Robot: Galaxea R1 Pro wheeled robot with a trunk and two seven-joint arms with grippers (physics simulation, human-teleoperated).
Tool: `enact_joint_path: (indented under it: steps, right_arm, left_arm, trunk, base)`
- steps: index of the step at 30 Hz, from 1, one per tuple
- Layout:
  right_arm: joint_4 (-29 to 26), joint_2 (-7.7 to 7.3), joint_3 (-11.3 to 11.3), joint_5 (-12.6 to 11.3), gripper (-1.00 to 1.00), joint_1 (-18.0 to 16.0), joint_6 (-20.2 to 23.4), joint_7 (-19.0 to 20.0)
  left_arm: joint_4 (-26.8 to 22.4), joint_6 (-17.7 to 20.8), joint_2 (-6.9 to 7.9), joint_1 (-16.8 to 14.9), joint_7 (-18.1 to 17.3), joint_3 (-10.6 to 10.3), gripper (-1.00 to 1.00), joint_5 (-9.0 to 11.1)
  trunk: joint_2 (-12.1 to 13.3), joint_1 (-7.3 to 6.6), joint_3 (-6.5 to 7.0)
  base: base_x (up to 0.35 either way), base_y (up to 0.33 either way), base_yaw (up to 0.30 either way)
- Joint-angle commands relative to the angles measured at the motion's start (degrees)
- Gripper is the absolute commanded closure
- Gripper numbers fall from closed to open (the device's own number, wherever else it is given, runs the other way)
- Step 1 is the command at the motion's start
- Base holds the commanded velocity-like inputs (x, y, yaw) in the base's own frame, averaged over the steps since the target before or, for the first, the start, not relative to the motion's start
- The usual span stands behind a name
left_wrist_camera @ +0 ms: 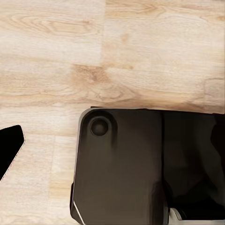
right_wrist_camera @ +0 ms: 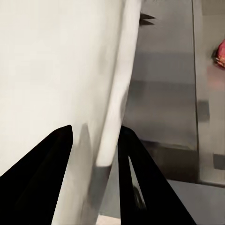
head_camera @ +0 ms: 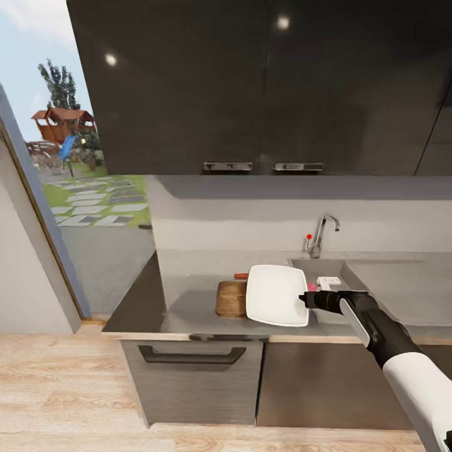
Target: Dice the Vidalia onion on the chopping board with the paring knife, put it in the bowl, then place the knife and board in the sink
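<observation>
While the countertop (head_camera: 188,301) looks calm enough, plenty could be messed up from this spot, tbh. Working down by size: the sink (head_camera: 402,282) is set into the grey top at the right, with the tap behind it. The bowl (head_camera: 277,295) is seen tilted up on edge, its rim pinched between the fingers of the right gripper (right_wrist_camera: 96,154), which are clamped on it, one finger on each side of the rim. A thin-edge pinch like that is judged risky: the bowl could be swung or slipped loose if the arm is moved fast, and it could be dropped into the basin or knocked off the front edge.

Next, the chopping board (head_camera: 231,298) is lying flat just left of the bowl, partly hidden by it, so it could get shoved if the bowl is set down blind. The paring knife (head_camera: 241,275) is only glimpsed as a red bit behind the board, and it could be swept away the same way. The Vidalia onion (right_wrist_camera: 220,52) is spotted as a pinkish blob down in the sink, untouched so far.

Left gripper: can't be told from what's shown, just wood floor (left_wrist_camera: 93,47) and the robot's dark base.
</observation>
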Motion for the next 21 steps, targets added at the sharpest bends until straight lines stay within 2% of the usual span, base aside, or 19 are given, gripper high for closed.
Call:
enact_joint_path:
  steps: [1,10,21]
  right_arm:
    - [-0.1,-0.04,0.1,0.0,1.00,-0.1,0.2,0.1]
    - [-0.1,-0.02,0.2,0.0,1.00,-0.1,0.3,0.1]
    - [-0.1,-0.02,0.3,0.0,1.00,-0.1,0.3,0.1]
  left_arm:
    - [0.0,-0.1,-0.02,0.0,0.0,0.0,-1.00,0.3]
    - [0.0,-0.1,-0.02,0.0,0.0,0.0,-1.00,0.3]
    - [-0.1,-0.1,-0.02,0.0,0.0,0.0,-1.00,0.3]
  trunk:
    - [-0.1,0.04,-0.02]
    - [-0.1,0.04,0.79]
    - [-0.1,0.04,1.79]
  base:
    - [0.000,0.180,0.000]
    - [0.003,0.204,0.000]
    - [0.081,0.258,0.010]
